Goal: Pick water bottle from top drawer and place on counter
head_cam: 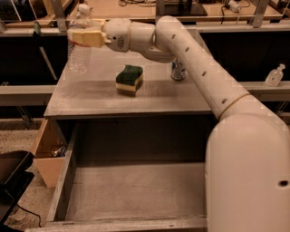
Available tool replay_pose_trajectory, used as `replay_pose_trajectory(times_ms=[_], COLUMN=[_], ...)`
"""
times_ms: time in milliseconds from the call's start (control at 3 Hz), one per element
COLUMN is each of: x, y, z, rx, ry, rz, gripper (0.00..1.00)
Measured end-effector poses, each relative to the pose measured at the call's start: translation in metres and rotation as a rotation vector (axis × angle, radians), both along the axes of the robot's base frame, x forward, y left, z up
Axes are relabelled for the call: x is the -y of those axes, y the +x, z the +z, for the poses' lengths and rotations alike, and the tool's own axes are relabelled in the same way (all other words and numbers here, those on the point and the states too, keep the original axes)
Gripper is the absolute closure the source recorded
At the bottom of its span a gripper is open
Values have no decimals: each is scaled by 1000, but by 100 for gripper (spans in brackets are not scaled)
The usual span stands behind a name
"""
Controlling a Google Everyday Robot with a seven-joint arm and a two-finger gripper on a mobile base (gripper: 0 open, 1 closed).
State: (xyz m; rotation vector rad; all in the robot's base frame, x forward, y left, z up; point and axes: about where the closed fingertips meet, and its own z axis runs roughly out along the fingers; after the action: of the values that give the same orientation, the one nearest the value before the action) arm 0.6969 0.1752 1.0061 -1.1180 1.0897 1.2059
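The water bottle (79, 47) is clear plastic with a white cap and stands upright at the far left of the grey counter (99, 95). My gripper (81, 37) reaches in from the right and its pale fingers (87, 38) are closed around the bottle's upper part. The bottle's base is at or just above the counter surface; I cannot tell which. The top drawer (136, 190) is pulled open below the counter's front edge and nothing lies on its grey floor.
A green and yellow sponge (129, 79) lies mid-counter. A silver can (177, 70) stands behind my arm. A tan wooden box (45, 149) sits left of the drawer. A pump-top dispenser bottle (274, 76) stands on a ledge at right. A workbench (181, 7) lies behind.
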Motion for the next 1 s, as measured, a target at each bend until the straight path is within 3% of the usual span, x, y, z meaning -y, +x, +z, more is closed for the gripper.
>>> replay_pose_trajectory(times_ms=[333,667,1000], x=[-26,-41,-49], y=[28,39,43], z=[-9,-18,-31], rx=[-61,-101,-142], ry=[-30,-145,-219], rz=[-18,-76,-103], gripper=[100,100,100])
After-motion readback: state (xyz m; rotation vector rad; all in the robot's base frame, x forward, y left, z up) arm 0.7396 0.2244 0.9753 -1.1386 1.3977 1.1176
